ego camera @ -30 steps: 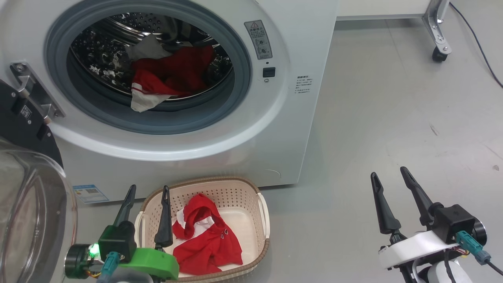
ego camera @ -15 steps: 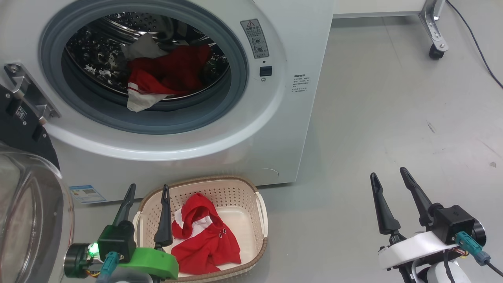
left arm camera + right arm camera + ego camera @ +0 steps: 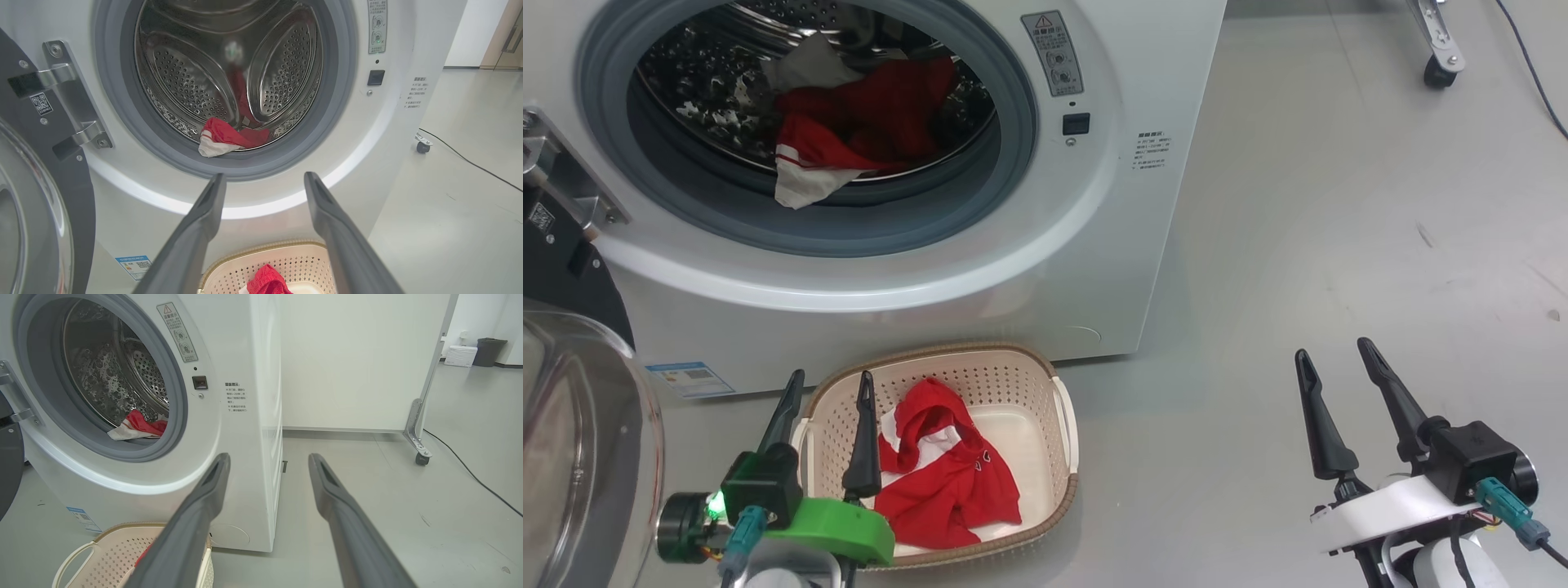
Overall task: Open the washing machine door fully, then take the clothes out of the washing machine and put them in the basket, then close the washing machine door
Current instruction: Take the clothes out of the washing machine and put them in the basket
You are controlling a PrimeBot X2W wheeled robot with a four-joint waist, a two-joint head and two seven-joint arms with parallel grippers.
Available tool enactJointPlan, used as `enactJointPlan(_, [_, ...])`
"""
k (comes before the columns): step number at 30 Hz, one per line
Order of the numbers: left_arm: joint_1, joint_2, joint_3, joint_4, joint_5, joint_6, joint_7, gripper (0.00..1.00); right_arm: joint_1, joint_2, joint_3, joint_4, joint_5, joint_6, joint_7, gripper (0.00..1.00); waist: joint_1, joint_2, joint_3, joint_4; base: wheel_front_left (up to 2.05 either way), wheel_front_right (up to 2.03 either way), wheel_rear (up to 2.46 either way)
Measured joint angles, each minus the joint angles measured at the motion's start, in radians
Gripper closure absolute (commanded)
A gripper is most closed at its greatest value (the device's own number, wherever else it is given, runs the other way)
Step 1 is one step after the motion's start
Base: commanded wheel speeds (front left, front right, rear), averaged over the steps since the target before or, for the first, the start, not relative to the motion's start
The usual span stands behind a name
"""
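Nothing on the floor (image 3: 1339, 204) has moved since a moment ago; just the head camera has tipped down, so the washing machine (image 3: 1094, 204) sits higher in its picture. Both grippers have stayed put. Red clothes (image 3: 849, 122) lie in the drum (image 3: 711, 82), up past the left gripper (image 3: 832, 376), and one red top (image 3: 947, 482) lies in the basket (image 3: 1013, 380) right by its fingers. Its jaws are wide open and hold nothing. The right gripper (image 3: 1333, 348), well off to the side, is wide open and empty too. The washing machine door (image 3: 556, 278) hangs open at the left
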Motion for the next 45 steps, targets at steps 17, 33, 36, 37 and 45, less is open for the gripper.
enactJointPlan(17, [-0.283,-0.001,-0.058,0.133,-0.07,0.0,0.146,0.0,-0.092,-0.034,0.014,-0.057,0.004,0.017,0.0,0.0,0.0,0.0,0.17,-0.034,0.0,0.0,0.0])
enactJointPlan(33, [-0.637,0.015,-0.019,0.271,-0.023,0.0,0.395,0.0,-0.184,-0.045,0.016,-0.072,0.041,0.026,0.0,0.0,0.0,0.0,0.351,-0.081,0.0,0.0,0.0])
enactJointPlan(36, [-0.704,0.041,-0.005,0.283,-0.002,0.0,0.444,0.0,-0.198,-0.044,0.017,-0.071,0.049,0.026,0.0,0.0,0.0,0.0,0.377,-0.091,0.0,0.0,0.0])
enactJointPlan(37, [-0.727,0.052,-0.001,0.287,0.002,0.0,0.463,0.0,-0.204,-0.044,0.017,-0.071,0.051,0.026,0.0,0.0,0.0,0.0,0.385,-0.094,0.0,0.0,0.0])
enactJointPlan(45, [-0.879,0.109,0.003,0.297,0.003,0.0,0.621,0.0,-0.227,-0.044,0.024,-0.066,0.069,0.026,0.0,0.0,0.0,0.0,0.439,-0.118,0.0,0.0,0.0])
